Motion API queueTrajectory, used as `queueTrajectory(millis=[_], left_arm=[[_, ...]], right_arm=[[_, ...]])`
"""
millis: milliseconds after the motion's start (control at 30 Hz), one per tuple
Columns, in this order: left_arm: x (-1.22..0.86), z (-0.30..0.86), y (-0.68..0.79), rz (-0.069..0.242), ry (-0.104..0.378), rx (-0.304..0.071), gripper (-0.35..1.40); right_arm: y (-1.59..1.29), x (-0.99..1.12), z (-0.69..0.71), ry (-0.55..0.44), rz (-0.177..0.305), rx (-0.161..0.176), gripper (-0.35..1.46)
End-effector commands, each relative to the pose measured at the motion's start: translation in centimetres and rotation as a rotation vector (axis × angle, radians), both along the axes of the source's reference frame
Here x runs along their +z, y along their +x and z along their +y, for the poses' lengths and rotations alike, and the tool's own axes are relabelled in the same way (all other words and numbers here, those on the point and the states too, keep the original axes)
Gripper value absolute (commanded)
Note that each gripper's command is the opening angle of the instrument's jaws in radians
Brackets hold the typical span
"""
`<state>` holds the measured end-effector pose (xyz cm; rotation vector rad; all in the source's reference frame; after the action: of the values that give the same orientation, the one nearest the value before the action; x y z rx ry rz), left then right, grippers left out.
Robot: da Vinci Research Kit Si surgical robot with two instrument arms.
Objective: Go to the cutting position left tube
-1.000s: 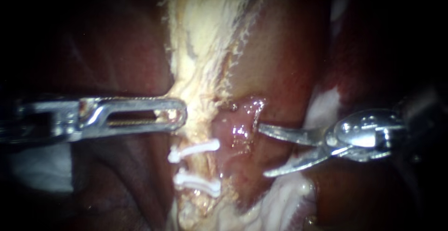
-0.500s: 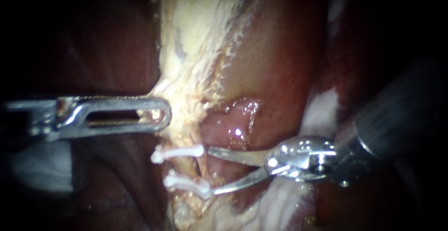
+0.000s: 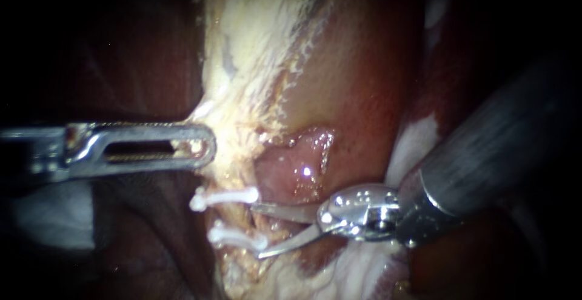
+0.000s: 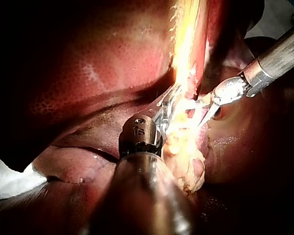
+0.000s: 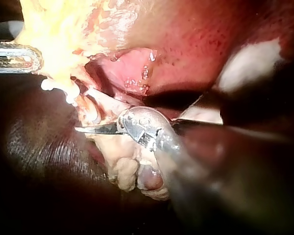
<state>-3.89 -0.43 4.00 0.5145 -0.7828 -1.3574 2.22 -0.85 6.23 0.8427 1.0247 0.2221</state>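
The dark red liver (image 4: 88,73) lay beside both tools. The left tool (image 3: 203,148) had its slotted steel jaws pressed together on the pale yellow fatty band (image 3: 254,45). The right tool (image 3: 257,230) held its thin curved blades spread apart, with the tips at the left tube (image 3: 239,224), the upper one between two white plastic clips (image 3: 224,198) and the lower one just below the lower clip.

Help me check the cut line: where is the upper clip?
In the endoscope view, left of centre, the upper clip crosses the pale tissue above the lower clip, its right end beside the right instrument's upper blade.
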Motion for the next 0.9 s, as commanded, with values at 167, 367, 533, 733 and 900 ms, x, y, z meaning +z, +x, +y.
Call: queueTrajectory(millis=[167,367,533,733,900], left_arm=[[0.0,0.0,0.0,0.0,0.0,0.0,-0.35],[0.0,0.0,0.0,-0.001,0.0,0.0,-0.35],[0.0,0.0,0.0,0.0,0.0,0.0,-0.35],[-0.01,-0.01,-0.01,0.0,0.0,-0.001,-0.35],[-0.01,-0.01,-0.01,0.0,0.0,-0.001,-0.35]], right_arm=[[0.09,0.0,-0.01,0.008,0.008,-0.016,1.42],[0.17,0.01,0.0,0.008,0.009,-0.017,1.4],[0.23,0.03,0.02,0.008,0.009,-0.015,1.4],[0.32,0.05,0.03,0.011,0.023,-0.022,1.4],[0.35,0.04,0.03,0.017,0.059,-0.048,1.4]])
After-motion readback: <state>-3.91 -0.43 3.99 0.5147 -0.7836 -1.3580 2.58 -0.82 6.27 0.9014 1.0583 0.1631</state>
